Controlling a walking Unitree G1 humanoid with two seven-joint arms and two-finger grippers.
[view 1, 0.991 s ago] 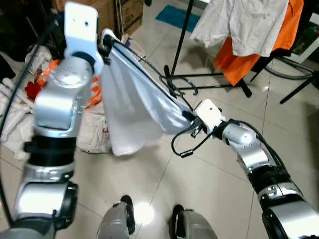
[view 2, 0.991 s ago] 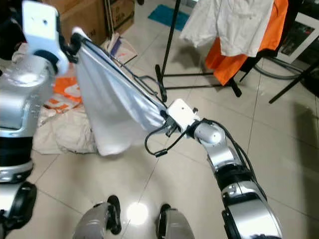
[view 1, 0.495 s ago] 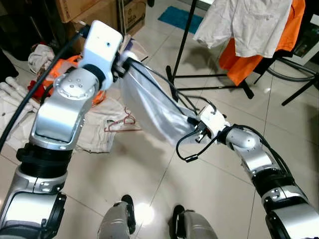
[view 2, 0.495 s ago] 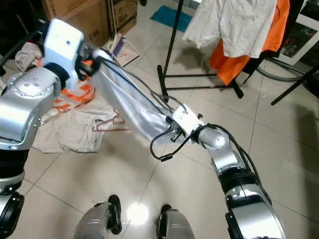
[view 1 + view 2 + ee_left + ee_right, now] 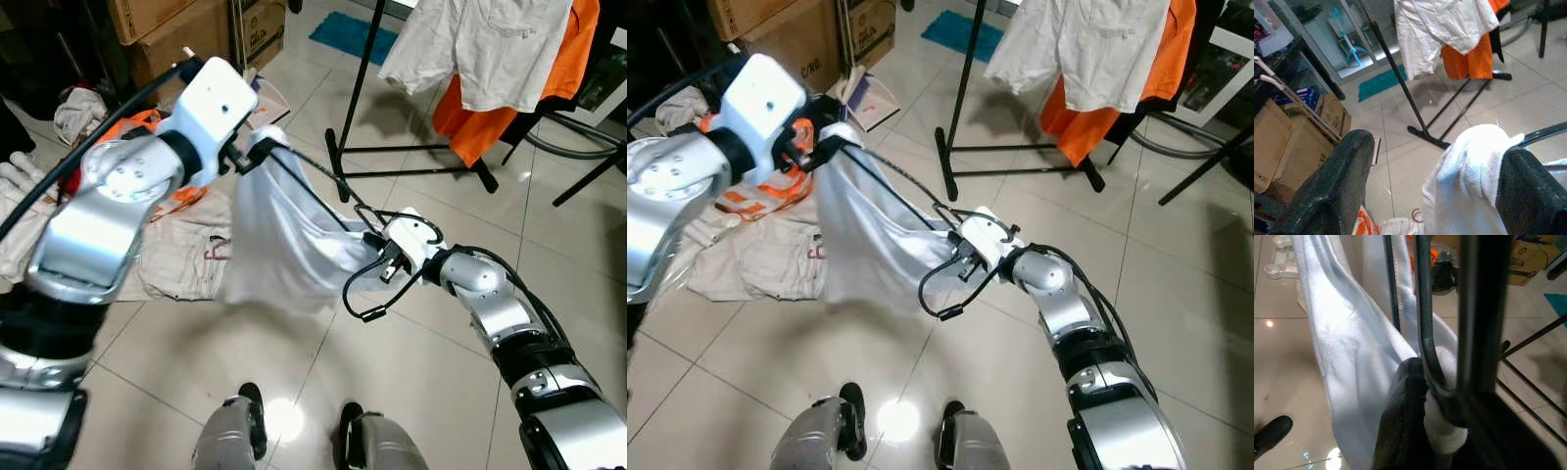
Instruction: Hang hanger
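A black wire hanger [image 5: 312,172] with a white garment [image 5: 284,245] draped on it spans between my two grippers above the tiled floor. My left gripper [image 5: 245,157] is at the hanger's upper end. Its fingers [image 5: 1337,191] stand wide apart in the left wrist view, and the cloth-covered hanger tip [image 5: 1476,156] rests against one of them. My right gripper [image 5: 377,250] is shut on the hanger's lower end, pinching wire and cloth [image 5: 1437,396]. The garment hangs down in a loose fold between the arms.
A black clothes rack [image 5: 358,88] stands behind, with a pair of white shorts [image 5: 480,49] and an orange garment [image 5: 490,122] on it. Clothes [image 5: 167,264] lie on the floor at the left, near cardboard boxes [image 5: 186,29]. My feet [image 5: 294,431] are below.
My left arm has swung down and away from the camera, lowering the hanger's upper end. The garment now sags lower and wider. The right gripper has stayed near the same spot.
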